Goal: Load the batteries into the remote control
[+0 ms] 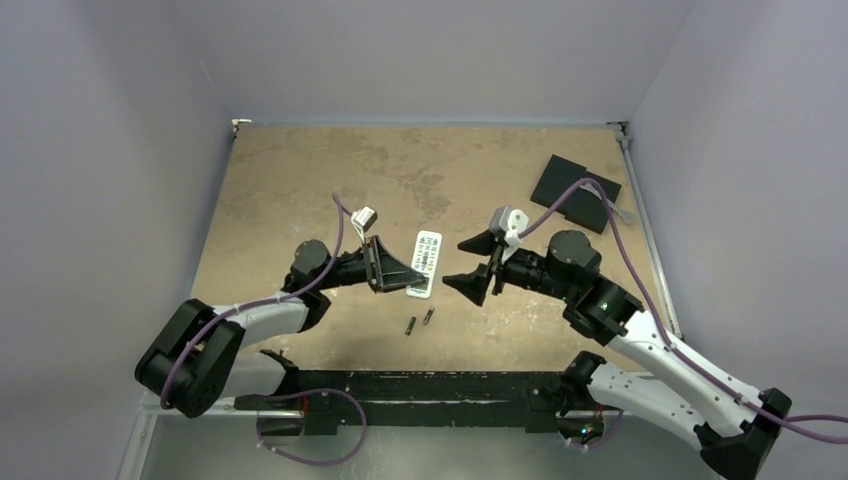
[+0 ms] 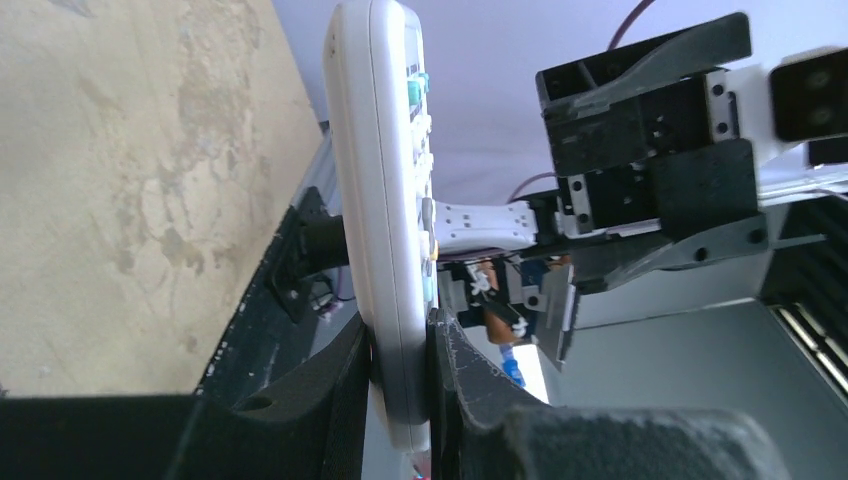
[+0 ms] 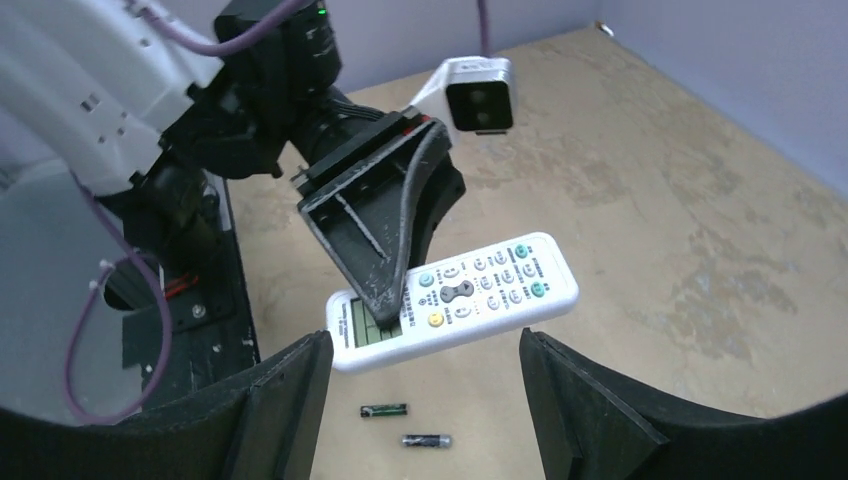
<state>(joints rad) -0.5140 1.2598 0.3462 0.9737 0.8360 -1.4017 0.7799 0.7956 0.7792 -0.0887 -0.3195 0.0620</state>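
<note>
From above, my left gripper (image 1: 412, 284) is pinching the near end of the small white oblong plastic remote (image 1: 428, 255) over the mottled tan table (image 1: 300, 180). My right gripper (image 1: 470, 265) hangs just beside the remote, its fingers spread wide around nothing. The two tiny dark cylindrical batteries (image 1: 410, 325) lie close together on the table, nearer my bases than the remote.

In my left wrist view, the remote stands edge-on, clamped between my black fingers.

In my right wrist view, the remote faces up with its screen end in my left gripper's grip. Both batteries lie below it.
</note>
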